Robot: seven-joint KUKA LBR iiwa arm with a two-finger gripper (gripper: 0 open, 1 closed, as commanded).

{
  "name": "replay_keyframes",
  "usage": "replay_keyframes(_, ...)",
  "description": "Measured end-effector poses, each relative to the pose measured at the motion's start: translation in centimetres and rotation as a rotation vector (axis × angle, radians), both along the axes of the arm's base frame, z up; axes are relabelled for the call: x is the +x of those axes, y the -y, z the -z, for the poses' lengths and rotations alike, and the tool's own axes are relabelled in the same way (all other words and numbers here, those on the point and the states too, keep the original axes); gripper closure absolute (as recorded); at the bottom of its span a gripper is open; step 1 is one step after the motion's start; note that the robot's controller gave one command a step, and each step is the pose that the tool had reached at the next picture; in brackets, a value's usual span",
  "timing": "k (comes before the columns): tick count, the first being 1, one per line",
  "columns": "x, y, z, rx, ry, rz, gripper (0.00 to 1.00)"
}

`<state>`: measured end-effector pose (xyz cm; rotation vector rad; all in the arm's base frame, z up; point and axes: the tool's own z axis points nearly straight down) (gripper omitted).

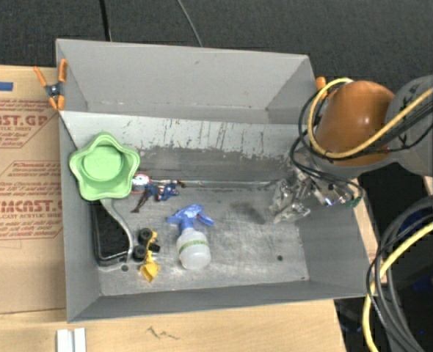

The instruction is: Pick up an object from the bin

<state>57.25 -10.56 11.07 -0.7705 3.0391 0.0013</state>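
The grey bin (202, 86) takes up most of what I see from here, its back wall scuffed and streaked down to the floor. The arm (352, 116) comes in over the right rim, with a rounded orange cover on its wrist and yellow and black cables looped around it.

The hand (290, 204) hangs low over bare floor at the right side of the bin, close to the right wall. It is a tangle of metal and wire from this angle, and I cannot tell whether it is spread or pressed together.

Everything loose lies to the left, well apart from the hand. The biggest is a green flower-shaped tub (104, 167) against the left wall. Just below it lies a flat black case (108, 237); its kind is hard to make out. Nearest the hand is a bottle (192, 244) with a pale body and a blue spray head, lying on its side mid-floor. Beside the tub is a small blue and red toy (156, 191), too small to identify. Near the front wall sits a tiny yellow piece (149, 268), touching some black bits.
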Motion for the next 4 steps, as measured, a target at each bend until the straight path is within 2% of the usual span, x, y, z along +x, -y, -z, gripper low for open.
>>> replay_keyframes(1, -3.9, 0.3, -1.2, -0.001, -0.005, -0.173, 1.0)
replay_keyframes(2, -5.6, 1.2, -1.7, -0.002, -0.007, -0.355, 1.0)
replay_keyframes(3, -1.6, -2.6, -22.0, -0.002, -0.004, -0.308, 1.0)
replay_keyframes(4, -0.3, -3.8, -28.8, -0.003, -0.001, -0.397, 1.0)
